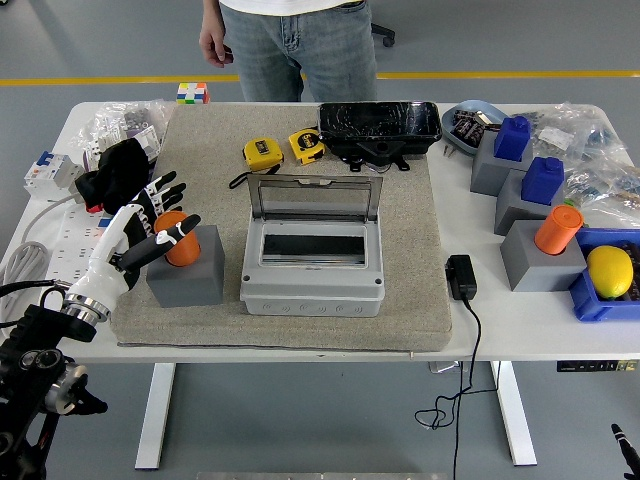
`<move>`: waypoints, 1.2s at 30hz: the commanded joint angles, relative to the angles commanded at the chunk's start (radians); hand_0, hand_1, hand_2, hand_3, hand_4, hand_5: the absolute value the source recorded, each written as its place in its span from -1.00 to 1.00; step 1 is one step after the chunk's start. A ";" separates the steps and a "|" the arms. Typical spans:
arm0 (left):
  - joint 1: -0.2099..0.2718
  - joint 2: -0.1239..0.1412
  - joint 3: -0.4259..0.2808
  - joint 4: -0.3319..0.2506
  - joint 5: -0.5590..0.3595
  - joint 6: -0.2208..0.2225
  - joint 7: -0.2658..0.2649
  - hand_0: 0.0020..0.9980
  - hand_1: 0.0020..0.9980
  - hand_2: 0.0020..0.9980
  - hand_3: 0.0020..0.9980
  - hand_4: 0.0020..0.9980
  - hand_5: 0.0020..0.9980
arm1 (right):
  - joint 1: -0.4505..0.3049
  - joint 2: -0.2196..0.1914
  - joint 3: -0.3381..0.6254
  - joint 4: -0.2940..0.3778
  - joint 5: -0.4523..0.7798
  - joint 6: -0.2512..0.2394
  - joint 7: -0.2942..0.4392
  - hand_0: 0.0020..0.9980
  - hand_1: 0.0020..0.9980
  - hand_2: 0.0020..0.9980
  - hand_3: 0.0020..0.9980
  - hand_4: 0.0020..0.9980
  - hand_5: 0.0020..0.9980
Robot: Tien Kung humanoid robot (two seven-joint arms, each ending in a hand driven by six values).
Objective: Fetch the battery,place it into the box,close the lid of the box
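Nothing sits in the box [312,265] yet, and its clear lid [315,197] stands open, hinged up at the far side. To the left of the box, the battery [180,237], a stubby orange cylinder, stands upright in a grey block [187,272]. The left hand [140,228] is at the battery, its fingers [170,233] partly curled around the cylinder but not visibly clamped. Judging from this, the grasp is only beginning; lifting, placing and closing the lid all remain.
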 joint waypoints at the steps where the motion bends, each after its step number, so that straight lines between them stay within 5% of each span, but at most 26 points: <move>1: -0.001 -0.001 0.001 0.000 0.001 0.002 -0.001 0.76 0.85 0.76 0.83 1.00 -0.38 | 0.000 0.000 0.000 0.000 0.000 0.000 0.000 0.76 0.76 0.68 0.74 1.00 1.00; 4: -0.003 0.001 0.005 -0.001 0.010 0.008 -0.002 0.76 0.85 0.76 0.83 1.00 -0.38 | 0.000 -0.001 0.003 0.000 0.000 0.000 0.000 0.76 0.76 0.68 0.74 1.00 1.00; 5: -0.003 0.001 0.006 -0.002 0.015 0.011 -0.002 0.73 0.82 0.73 0.77 1.00 -0.74 | 0.000 -0.001 0.003 0.000 -0.001 0.000 -0.001 0.76 0.76 0.68 0.74 1.00 1.00; 22: -0.018 -0.014 0.048 0.021 0.029 0.065 -0.019 0.68 0.77 0.57 0.56 1.00 -0.70 | 0.000 0.001 0.011 0.000 -0.005 -0.002 -0.001 0.75 0.76 0.67 0.74 1.00 1.00; 23: -0.019 -0.015 0.049 0.023 0.030 0.068 -0.020 0.53 0.65 0.41 0.41 1.00 -0.75 | 0.000 0.001 0.012 0.000 -0.005 -0.002 -0.001 0.75 0.76 0.68 0.74 1.00 1.00; 36: -0.022 -0.024 0.058 0.034 0.056 0.108 -0.023 0.42 0.55 0.33 0.34 1.00 -1.00 | -0.001 0.001 0.014 0.000 -0.006 -0.001 -0.001 0.75 0.76 0.67 0.74 1.00 1.00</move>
